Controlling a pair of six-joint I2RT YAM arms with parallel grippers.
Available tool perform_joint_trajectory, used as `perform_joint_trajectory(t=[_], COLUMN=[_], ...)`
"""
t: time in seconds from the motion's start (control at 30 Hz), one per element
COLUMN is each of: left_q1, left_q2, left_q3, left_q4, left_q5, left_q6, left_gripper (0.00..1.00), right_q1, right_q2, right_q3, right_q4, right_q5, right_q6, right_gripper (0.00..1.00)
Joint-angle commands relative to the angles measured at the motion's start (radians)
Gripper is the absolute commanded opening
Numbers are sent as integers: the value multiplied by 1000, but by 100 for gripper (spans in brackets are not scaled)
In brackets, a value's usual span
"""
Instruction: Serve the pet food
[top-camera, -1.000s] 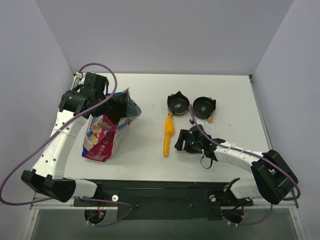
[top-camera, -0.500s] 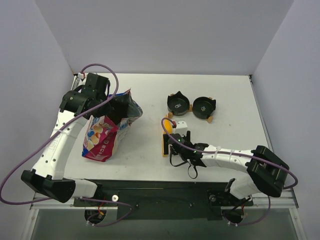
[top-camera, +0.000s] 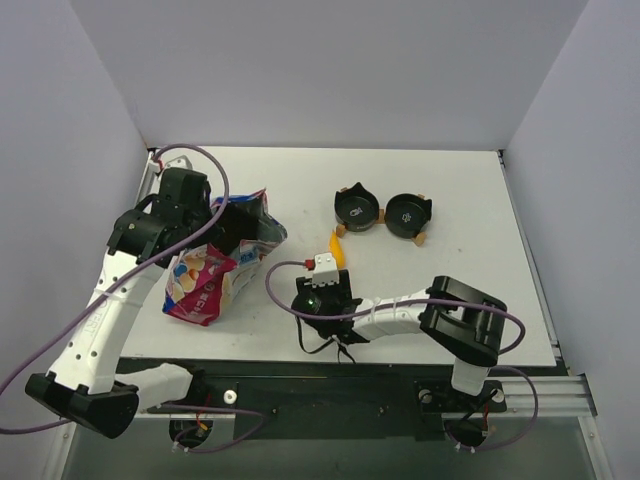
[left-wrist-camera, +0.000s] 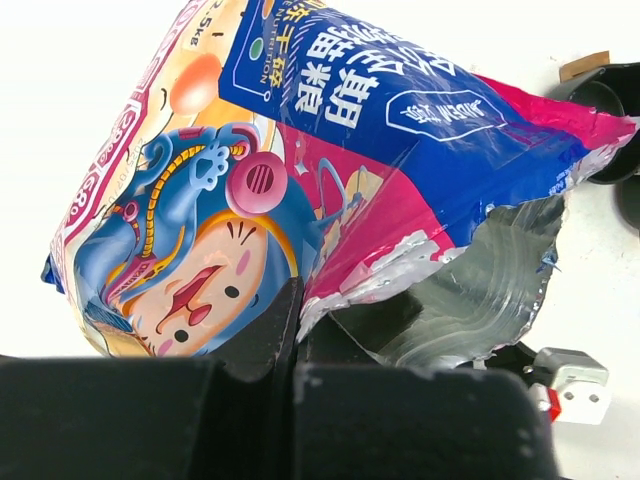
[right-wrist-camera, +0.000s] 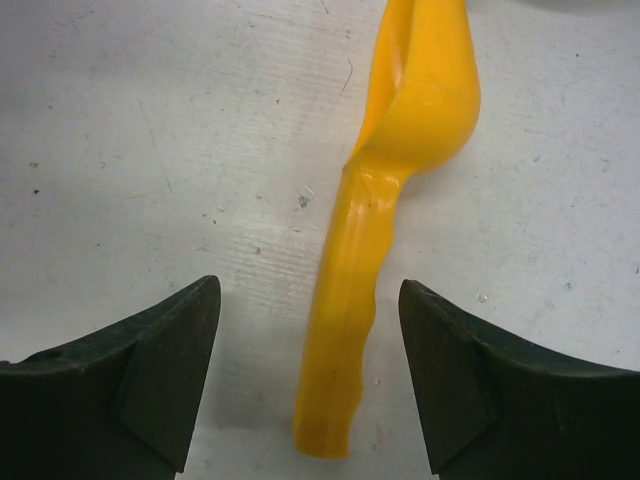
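**Left:** the left gripper (top-camera: 222, 222), jaws clamped on the torn mouth edge of the pet food bag (top-camera: 205, 275), holds the bag up at the left side of the table (top-camera: 480, 290). Its foil-lined mouth opens toward the right, and no kibble is visible.

**Centre:** the right gripper (right-wrist-camera: 310, 375) hangs with jaws apart astride the handle of the yellow scoop (right-wrist-camera: 372, 220), touching neither side. The handle's long axis runs near-to-far between the fingers (right-wrist-camera: 165, 365). The bag lies left of this claw, and the right arm is the nearer to the scoop.

**Far right:** two black bowls (top-camera: 357, 208).
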Motion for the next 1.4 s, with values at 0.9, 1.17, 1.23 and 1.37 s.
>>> perform_joint_trajectory(t=[0.9,1.17,1.23,1.37], left_q1=[-30,-73,-105,-163], left_q2=[-28,-10,0,6], left_q3=[-59,-72,-63,-56], left_q4=[63,127,120,120], left_q5=[42,88,67,27], left_q6=[9,-12,-26,-57], left_gripper=[0,0,0,0], right_q1=[-146,-171,-183,-188], right_q2=[-795,-728,-678,-536], right_q3=[-11,428,566,753], right_q4=[-900,-1276,-1298,-1301], right_q5=[-528,-705,-737,-819], right_q6=[93,-48,-83,-105], right_gripper=[0,0,0,0])
